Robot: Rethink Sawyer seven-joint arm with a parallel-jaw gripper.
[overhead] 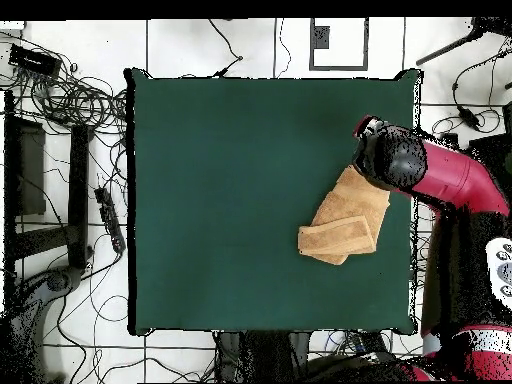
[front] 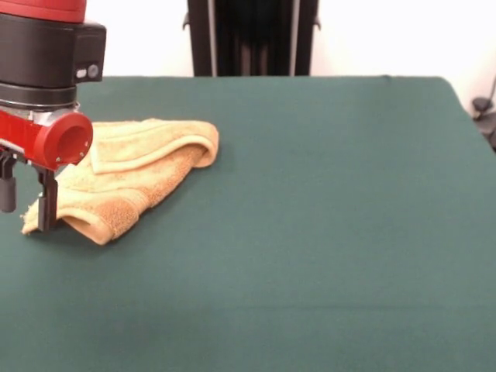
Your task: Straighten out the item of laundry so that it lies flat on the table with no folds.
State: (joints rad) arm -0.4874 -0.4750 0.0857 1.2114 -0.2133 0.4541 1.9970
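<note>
The item of laundry (front: 139, 174) is an orange-tan terry towel, crumpled and folded over on itself at the left side of the table (front: 325, 232). A flap with a woven band is doubled back over its far part. My gripper (front: 43, 221) is over the towel's near left corner, well above the cloth. In the overhead view the towel (overhead: 345, 225) lies near the right edge of the table (overhead: 230, 200), with a folded strip across its lower end. The arm's head (overhead: 392, 157) covers the towel's upper corner and hides the gripper.
The green cloth reaches far to the right of the towel in the front view. The table's left edge is close to the gripper. Cables and stands (overhead: 70, 100) lie on the floor around the table, and a black frame (front: 252, 37) stands behind its far edge.
</note>
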